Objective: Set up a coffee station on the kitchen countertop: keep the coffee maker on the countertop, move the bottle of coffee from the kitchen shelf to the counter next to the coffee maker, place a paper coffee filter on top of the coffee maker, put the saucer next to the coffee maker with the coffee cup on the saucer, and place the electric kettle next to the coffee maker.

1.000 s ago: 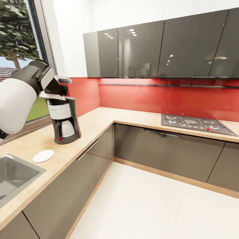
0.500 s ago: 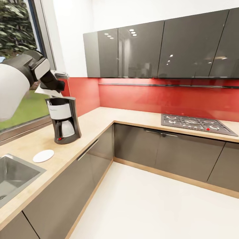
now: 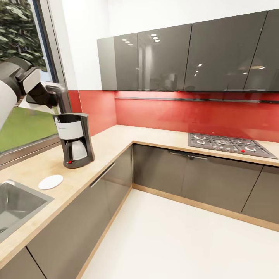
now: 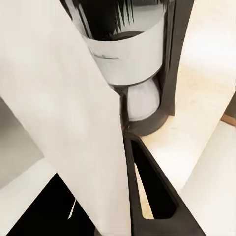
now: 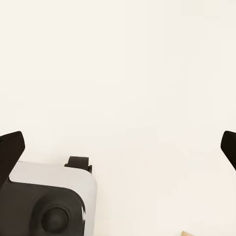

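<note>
Above the coffee maker: the paper coffee filter (image 4: 64,113) hangs in the left gripper (image 3: 48,101), pinched between its fingers, up and to the window side of the machine, not touching it.
Filter: a pale, flat-folded sheet; in the left wrist view it runs from the fingers (image 4: 152,196) toward the machine's open top, its free edge loose.
Coffee maker: the coffee maker (image 3: 75,139) stands upright on the worktop (image 3: 116,139) near the corner, white upper body, carafe in its base, open top facing up.
Step in hand: judged to be laying the filter on top of the machine; not yet done.
How to do it well: bring the gripper over the centre of the open top, lower slowly, let the sheet rest on the rim before letting go. The paper looks light and limp, so a release from height would likely let it slide off.
Risk: a sideways knock against the tall, narrow machine could shift it; approach from straight above.
Saucer: the saucer (image 3: 50,181) lies flat on the worktop between the machine and the sink (image 3: 15,205), no cup on it.
Right gripper: the right gripper (image 5: 118,147) is spread wide and holds nothing, over pale floor.
</note>
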Robot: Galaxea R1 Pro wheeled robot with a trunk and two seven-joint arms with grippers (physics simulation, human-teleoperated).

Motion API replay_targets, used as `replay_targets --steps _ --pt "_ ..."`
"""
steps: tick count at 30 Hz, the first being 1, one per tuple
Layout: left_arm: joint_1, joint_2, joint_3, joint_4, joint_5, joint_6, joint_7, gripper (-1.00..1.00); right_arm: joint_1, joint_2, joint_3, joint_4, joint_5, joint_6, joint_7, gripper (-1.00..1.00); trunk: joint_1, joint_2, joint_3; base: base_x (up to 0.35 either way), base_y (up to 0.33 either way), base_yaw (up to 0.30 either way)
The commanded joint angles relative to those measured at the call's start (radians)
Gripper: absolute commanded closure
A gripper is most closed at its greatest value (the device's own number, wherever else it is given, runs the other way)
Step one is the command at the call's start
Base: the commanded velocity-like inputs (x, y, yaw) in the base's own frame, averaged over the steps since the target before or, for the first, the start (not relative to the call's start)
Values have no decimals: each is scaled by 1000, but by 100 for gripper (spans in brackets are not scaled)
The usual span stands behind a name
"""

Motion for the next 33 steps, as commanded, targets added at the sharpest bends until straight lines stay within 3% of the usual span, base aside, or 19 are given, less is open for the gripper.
replay_targets --steps 1,7,25,33 --pt "-1 4 -6 -2 -9 4 -8 100 -1 0 0 1 7 -3 0 -100 0 -1 -1 0 0 0" --pt "-1 10 -36 -2 -8 2 -8 100 -1 0 0 1 7 -3 0 -100 0 -1 -1 0 0 0" --pt "-1 11 -39 -2 -8 0 -8 100 -1 0 0 1 7 -2 0 -100 0 -1 -1 18 0 0" --pt "-1 15 -39 -2 -8 0 -8 100 -1 -1 0 1 7 -2 1 -100 0 -1 -1 174 0 0"
